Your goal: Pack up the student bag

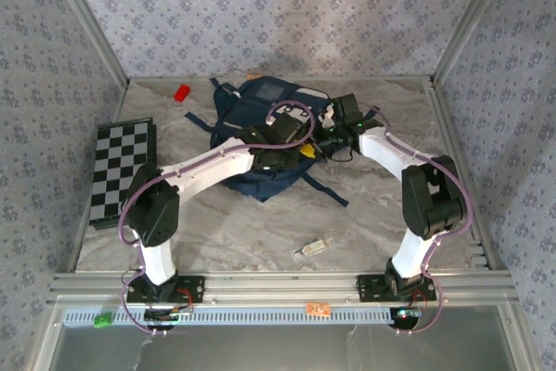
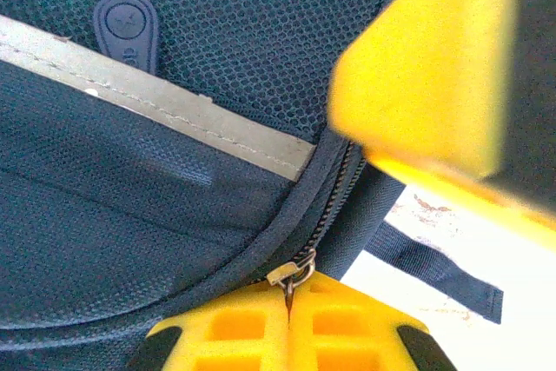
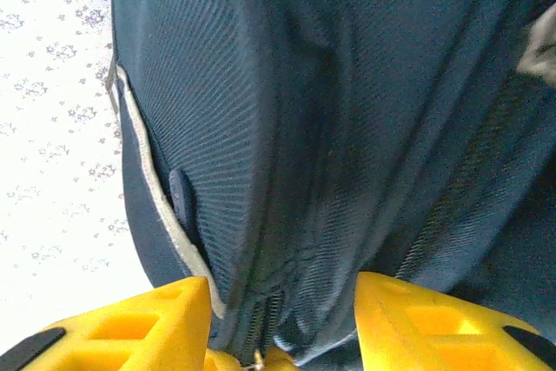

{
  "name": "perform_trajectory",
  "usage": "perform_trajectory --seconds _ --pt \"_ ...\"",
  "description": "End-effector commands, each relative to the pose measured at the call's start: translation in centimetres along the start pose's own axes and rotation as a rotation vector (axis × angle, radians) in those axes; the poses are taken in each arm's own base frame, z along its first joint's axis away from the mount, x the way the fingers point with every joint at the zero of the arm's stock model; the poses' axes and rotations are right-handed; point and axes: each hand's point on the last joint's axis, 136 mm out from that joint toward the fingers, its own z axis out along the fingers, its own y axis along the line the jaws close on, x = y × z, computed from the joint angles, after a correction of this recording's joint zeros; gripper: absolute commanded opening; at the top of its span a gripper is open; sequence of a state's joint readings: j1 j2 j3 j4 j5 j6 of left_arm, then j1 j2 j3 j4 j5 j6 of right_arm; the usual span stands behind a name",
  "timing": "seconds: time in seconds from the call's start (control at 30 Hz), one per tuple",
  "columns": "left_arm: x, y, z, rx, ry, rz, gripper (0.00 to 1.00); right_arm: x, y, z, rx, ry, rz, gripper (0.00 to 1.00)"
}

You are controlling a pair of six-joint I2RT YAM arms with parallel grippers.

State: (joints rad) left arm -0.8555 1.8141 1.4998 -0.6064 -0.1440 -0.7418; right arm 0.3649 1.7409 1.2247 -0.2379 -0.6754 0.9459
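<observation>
The student bag [image 1: 248, 112] lay flat on the marbled table [image 1: 261, 223], at the far centre between the two arms. It was navy fabric, an open honeycomb mesh above and a tighter weave below. A pale stitched trim strip [image 2: 174, 110] divided the two, and an oval rubber tab [image 2: 126, 28] sat on the mesh.

The left gripper [image 2: 288, 301] had its ribbed yellow fingers pressed together on the small metal zipper pull [image 2: 294, 271], at the end of a curved zip. The right gripper [image 3: 282, 297] stood fairly wide, with the bag's edge and zip between its fingers – it was not clamped on the cloth.

The bag's long axis ran roughly far to near – which end was its top I could not tell. A flat dark strap [image 2: 434, 271] trailed onto the table.
</observation>
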Motion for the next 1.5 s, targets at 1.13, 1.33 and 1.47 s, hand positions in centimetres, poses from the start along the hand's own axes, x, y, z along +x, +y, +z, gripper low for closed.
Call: perform_trajectory --seconds 1.13,1.33,1.47 --pt "-2.4 11.2 -5.7 -0.12 -0.046 0.159 0.0 -3.9 0.7 -4.3 0.034 -0.006 -0.213 0.0" --pt "-2.1 7.4 -5.2 -0.002 -0.061 0.132 0.0 -8.1 -0.4 -5.3 0.061 -0.039 -0.182 0.0" --pt "-2.2 4.4 -4.9 0.039 -0.084 0.144 0.0 -9.7 0.4 -5.5 0.031 -0.052 -0.185 0.17"
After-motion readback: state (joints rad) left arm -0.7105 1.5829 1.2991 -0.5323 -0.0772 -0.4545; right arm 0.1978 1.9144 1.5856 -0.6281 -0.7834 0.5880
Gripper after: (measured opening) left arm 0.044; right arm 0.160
